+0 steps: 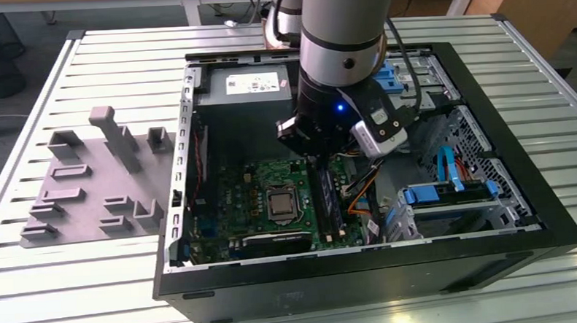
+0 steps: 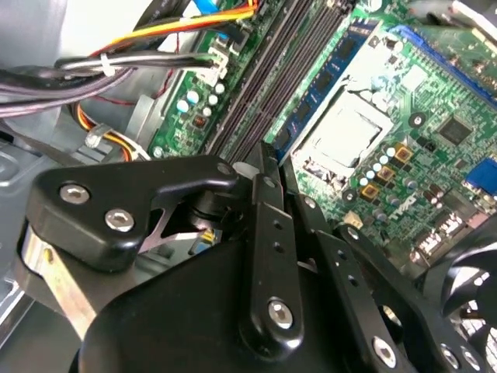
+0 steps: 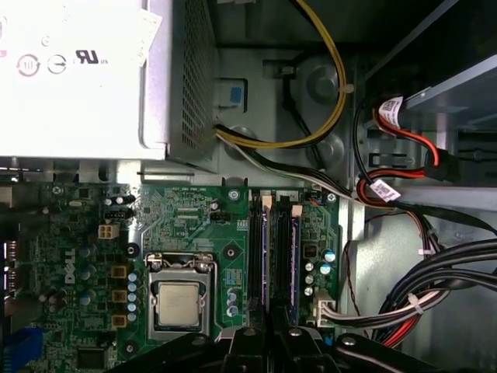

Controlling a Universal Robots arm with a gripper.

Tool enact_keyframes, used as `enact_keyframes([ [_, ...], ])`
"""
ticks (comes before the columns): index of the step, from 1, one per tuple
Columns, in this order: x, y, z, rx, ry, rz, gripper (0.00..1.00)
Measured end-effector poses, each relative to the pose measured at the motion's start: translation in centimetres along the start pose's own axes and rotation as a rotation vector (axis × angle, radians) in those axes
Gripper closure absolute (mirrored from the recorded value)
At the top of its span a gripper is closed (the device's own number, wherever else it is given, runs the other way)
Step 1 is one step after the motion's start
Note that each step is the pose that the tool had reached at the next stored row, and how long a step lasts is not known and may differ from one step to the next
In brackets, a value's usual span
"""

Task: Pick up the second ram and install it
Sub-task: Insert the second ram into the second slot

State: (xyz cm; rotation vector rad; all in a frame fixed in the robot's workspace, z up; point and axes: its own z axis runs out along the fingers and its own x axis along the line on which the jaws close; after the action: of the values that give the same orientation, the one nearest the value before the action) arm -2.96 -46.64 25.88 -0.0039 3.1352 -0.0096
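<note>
My gripper (image 1: 313, 154) reaches down into the open computer case (image 1: 524, 217), over the far end of the motherboard's memory slots. In the first wrist view the second ram (image 3: 266, 249), a thin dark stick with a bluish label, stands in a black slot. Its near end runs in between the fingertips of my gripper (image 3: 272, 342), whose jaws are closed narrowly around it. Another memory stick (image 3: 295, 249) stands one slot over. The exterior view shows the second ram (image 1: 327, 200) down at slot level on the green motherboard (image 1: 241, 207). The black linkage of my gripper (image 2: 262, 159) sits just above the slots.
A grey fixture plate (image 1: 94, 177) with upright blocks lies at the exterior view's left, outside the case. The power supply (image 1: 251, 83) sits at the case's back. The processor socket (image 3: 177, 301) is beside the slots. Cable bundles (image 3: 435, 311) and a blue drive cage (image 1: 446, 195) crowd the other side.
</note>
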Motion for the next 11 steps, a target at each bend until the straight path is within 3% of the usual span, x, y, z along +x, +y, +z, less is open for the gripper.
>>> enact_keyframes([
  [11,-0.04,-0.16,1.92,0.0001,0.0005,0.0,0.86],
])
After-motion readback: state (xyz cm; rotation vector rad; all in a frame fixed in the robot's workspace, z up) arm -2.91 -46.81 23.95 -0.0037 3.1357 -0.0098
